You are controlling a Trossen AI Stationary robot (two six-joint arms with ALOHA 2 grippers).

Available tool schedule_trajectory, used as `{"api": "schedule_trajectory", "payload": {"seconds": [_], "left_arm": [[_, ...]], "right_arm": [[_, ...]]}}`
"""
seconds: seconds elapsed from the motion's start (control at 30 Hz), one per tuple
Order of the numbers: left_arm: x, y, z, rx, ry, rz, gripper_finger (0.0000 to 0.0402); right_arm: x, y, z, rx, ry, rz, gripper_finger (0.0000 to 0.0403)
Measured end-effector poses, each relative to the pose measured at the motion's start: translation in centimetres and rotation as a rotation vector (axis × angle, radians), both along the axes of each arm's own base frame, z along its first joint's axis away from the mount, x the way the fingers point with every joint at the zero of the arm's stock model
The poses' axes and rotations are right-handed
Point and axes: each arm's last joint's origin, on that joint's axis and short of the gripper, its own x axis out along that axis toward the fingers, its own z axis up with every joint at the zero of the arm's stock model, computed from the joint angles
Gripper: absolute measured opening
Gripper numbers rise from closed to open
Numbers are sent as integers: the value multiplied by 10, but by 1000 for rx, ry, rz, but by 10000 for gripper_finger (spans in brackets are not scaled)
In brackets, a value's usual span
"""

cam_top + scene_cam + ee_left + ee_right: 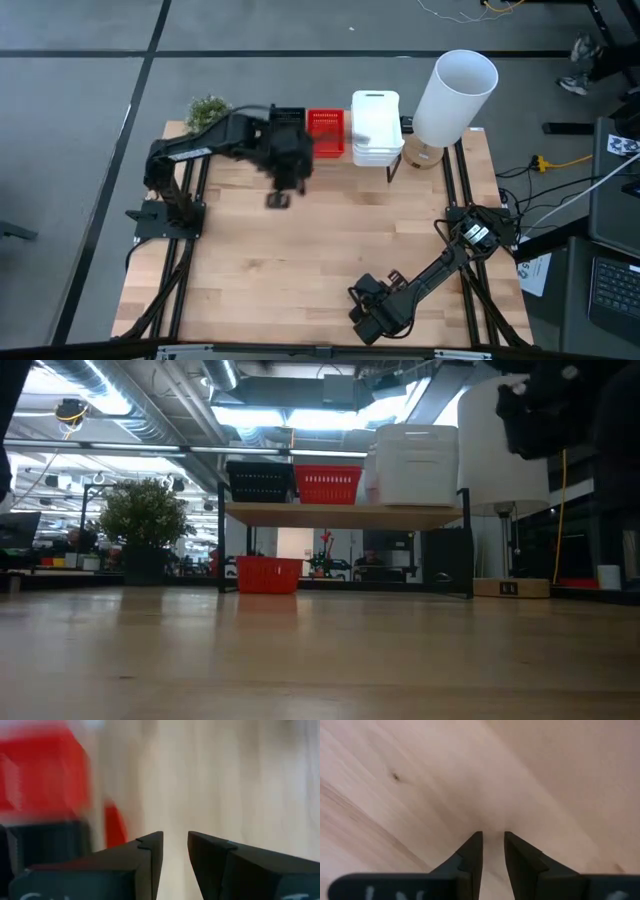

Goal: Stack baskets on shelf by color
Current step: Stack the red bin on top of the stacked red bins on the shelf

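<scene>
At the worktop's (300, 260) 12 o'clock edge, the shelf (345, 513) is carrying black (260, 482), red (328, 485) and white baskets (415, 465) in a row, with another red basket (268, 574) sitting on the worktop beneath its black-basket end. The left pincer (175, 851) is hovering just at 6 o'clock of the shelf's black-basket end, fingers slightly parted and holding nothing. The right pincer (493, 849) is moving low over the worktop's 5 o'clock side, fingers narrowly apart and empty.
</scene>
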Motion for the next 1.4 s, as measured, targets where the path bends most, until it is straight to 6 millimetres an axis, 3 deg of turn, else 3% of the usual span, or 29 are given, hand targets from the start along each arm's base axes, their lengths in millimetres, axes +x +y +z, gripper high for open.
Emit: {"api": "schedule_trajectory", "payload": {"seconds": [0.07,0.13,0.3,0.47,0.63,0.87,1.13,1.23,1.4], "left_arm": [[-14,-14,-1,-21,101,-5,83],[-17,-29,-3,-46,74,-24,83],[-60,-60,-9,-94,124,-110,82],[-98,-85,-47,-145,74,-97,82],[-135,-103,-101,-228,-85,-128,82],[-174,-110,-182,-318,-270,-179,82],[-193,-104,-232,-232,-388,-169,82],[-198,-103,-252,-217,-409,-190,82],[-203,-101,-282,-257,-499,-217,82]], "right_arm": [[2,-1,0,-37,-34,17,80],[6,-3,1,-84,-104,16,80],[38,-17,5,-186,-371,8,80],[79,-42,6,-310,-526,89,80],[116,-79,7,-483,-678,-8,80],[142,-102,-16,-834,-814,-199,80],[156,-127,-70,-924,-850,-347,80],[166,-140,-68,-948,-817,-349,80],[187,-167,-48,-1007,-724,-322,80]]}}
